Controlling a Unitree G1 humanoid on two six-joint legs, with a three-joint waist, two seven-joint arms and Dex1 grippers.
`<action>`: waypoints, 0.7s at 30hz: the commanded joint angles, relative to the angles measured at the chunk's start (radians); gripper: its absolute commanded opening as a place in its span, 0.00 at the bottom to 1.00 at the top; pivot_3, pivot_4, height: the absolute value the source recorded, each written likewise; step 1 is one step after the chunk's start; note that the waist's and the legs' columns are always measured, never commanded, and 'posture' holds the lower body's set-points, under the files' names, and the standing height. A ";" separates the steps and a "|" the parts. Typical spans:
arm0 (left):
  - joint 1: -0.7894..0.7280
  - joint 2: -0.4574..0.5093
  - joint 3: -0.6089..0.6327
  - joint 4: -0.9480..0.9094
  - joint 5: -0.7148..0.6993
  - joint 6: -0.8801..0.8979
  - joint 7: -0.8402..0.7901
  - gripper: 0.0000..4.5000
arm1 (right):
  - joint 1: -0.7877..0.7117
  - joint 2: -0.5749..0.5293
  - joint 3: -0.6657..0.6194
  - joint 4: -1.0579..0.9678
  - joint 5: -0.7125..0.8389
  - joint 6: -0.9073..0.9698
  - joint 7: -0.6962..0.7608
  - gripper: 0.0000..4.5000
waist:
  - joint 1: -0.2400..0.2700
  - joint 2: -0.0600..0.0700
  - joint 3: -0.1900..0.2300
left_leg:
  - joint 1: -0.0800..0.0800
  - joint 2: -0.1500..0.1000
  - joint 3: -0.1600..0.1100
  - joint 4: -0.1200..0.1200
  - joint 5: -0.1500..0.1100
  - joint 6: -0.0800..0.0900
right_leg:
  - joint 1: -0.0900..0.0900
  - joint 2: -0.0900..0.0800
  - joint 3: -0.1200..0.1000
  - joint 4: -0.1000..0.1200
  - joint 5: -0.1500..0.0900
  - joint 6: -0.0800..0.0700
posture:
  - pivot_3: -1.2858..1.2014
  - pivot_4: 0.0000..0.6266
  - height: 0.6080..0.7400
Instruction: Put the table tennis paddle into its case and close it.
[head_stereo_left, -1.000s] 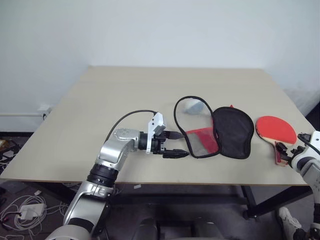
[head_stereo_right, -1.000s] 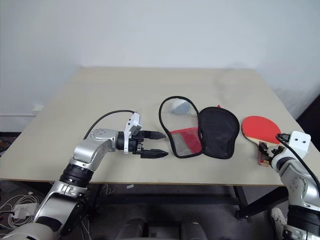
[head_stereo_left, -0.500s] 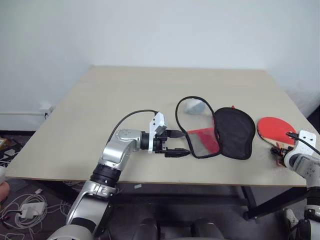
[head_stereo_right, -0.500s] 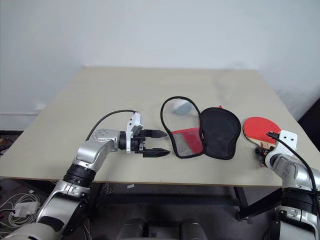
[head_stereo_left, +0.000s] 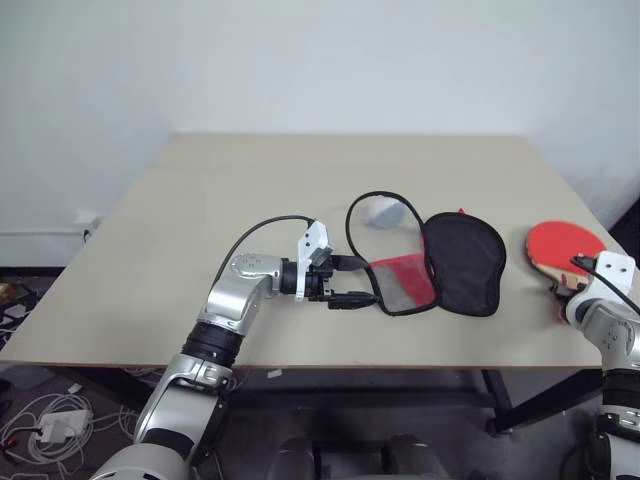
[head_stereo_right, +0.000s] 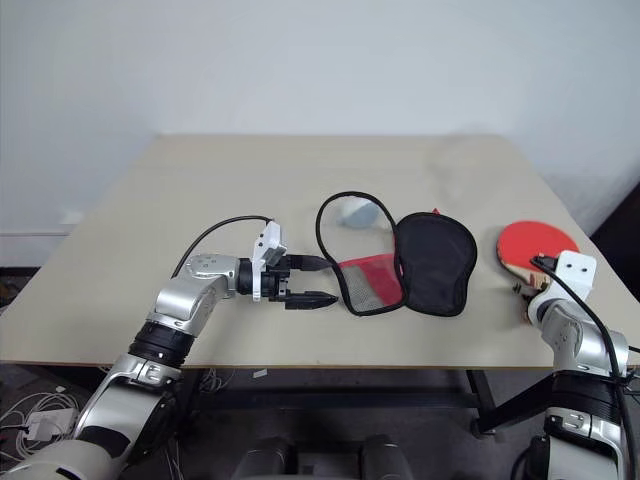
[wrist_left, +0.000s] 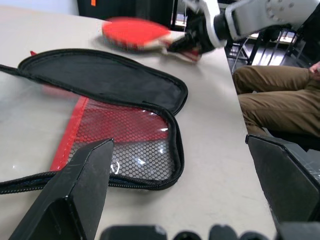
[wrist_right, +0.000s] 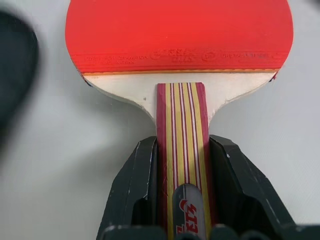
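Jaws of your right gripper (wrist_right: 182, 200) pinch the table tennis paddle (head_stereo_left: 562, 247) by its handle only, right of the case (head_stereo_left: 425, 260), which lies unzipped on the worktop (head_stereo_left: 200, 220). Your left gripper (head_stereo_left: 345, 281) gapes empty at the case's left edge. With that narrow hold the blade could swivel and snag the zip rim.

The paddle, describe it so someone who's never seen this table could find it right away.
On the beige table, look to the robot's far right edge, past the opened case. The table tennis paddle has a smooth red face and striped wooden handle, clamped in the right end effector.
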 joint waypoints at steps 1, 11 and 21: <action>-0.042 -0.001 0.007 0.014 0.003 -0.028 -0.017 1.00 | -0.098 0.063 -0.013 -0.207 0.031 0.052 -0.076 0.25 | -0.011 0.001 0.000 | 0.000 0.000 0.000 -0.001 0.000 0.000 | 0.000 0.000 0.000 0.000 0.000 0.000 | 0.52 0.00 1.00; -0.059 -0.032 0.001 0.122 0.037 -0.117 -0.036 1.00 | -0.088 0.327 0.121 -0.346 -0.002 0.125 -0.165 0.25 | -0.018 0.002 0.000 | -0.001 0.000 -0.002 -0.002 0.000 0.000 | -0.001 0.001 0.000 0.001 0.000 0.000 | 0.52 0.00 1.00; -0.034 -0.035 -0.001 0.127 0.053 -0.145 -0.055 1.00 | -0.033 0.388 0.183 -0.293 -0.054 0.082 -0.166 0.25 | -0.023 0.003 0.001 | -0.002 0.000 -0.002 -0.002 0.000 0.000 | -0.003 0.001 -0.001 0.001 0.000 0.000 | 0.52 0.00 1.00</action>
